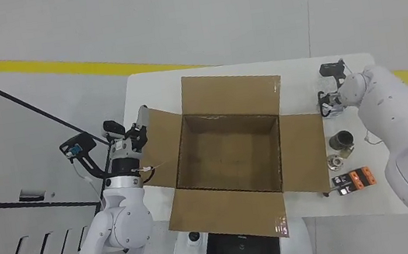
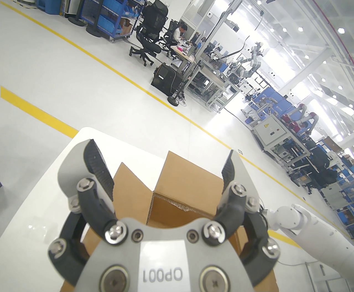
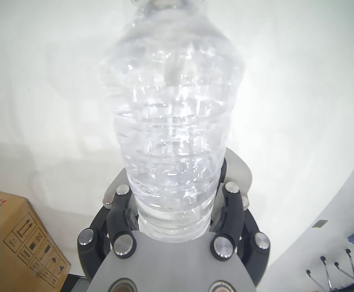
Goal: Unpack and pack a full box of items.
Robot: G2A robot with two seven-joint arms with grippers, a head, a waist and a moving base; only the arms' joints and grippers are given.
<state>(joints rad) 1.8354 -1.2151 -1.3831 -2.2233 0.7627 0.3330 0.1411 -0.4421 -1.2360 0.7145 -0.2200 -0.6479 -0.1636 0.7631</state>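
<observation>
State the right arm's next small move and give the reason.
Probably lift the clear plastic water bottle up off the table. The right end effector is shut on it over the white table beside the box, whose inside looks empty, so packing seems due.

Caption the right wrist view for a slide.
Right gripper clamped on a clear water bottle against the white table, a cardboard box corner nearby.
</observation>
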